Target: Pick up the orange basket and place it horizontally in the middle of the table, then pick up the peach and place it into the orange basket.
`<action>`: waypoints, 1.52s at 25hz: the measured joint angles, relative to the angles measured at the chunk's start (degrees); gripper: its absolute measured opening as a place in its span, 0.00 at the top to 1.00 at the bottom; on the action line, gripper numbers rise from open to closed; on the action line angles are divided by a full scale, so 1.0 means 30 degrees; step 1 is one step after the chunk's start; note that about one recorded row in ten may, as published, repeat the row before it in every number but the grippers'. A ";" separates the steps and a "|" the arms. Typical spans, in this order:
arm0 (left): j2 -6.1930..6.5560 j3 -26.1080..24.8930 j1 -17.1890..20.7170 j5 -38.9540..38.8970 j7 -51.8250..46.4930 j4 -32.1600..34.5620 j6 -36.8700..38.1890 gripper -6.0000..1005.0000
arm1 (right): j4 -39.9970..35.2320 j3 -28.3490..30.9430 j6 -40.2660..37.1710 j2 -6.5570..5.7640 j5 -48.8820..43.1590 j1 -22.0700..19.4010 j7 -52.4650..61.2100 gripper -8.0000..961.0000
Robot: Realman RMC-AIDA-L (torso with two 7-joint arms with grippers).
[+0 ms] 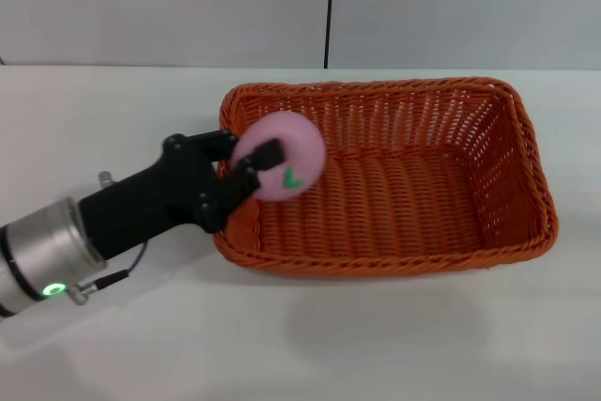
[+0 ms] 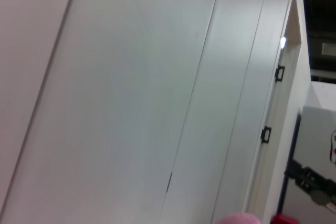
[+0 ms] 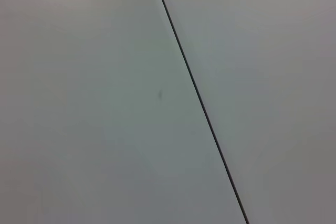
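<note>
Item: the peach [image 1: 282,164]. Pale pink ball with a small green mark on its near side; held aloft in the left claw [image 1: 252,168], over the left end of the orange basket [image 1: 423,194], just inside the rim. In the left wrist view only a pink sliver shows at the picture's edge [image 2: 239,219].

Item: the orange basket. Large woven tray, lying lengthwise left to right on the bench [image 1: 376,345], roughly central, slightly right of middle. Interior holds nothing else that can be seen.

Item: left claw. Black, reaching in from the near left across the basket's left rim; its fingers [image 1: 263,159] are closed around the peach.

Item: right claw. Not seen in any view; its wrist camera faces a plain wall panel.

Step in hand, by judgement: placing the peach; basket placement looks done. To do it well: carry the fruit a little further right, clear of the sloping wall, lower it close to the woven floor before spreading the fingers so the ball does not roll or bounce, then lift straight up clear of the rim.
</note>
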 joint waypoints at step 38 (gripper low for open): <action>0.0097 -0.9461 0.5722 -0.5248 0.5701 0.2585 0.0650 0.17 | 0.1093 0.2045 0.1546 0.0021 -0.0003 0.0873 -0.0469 0.45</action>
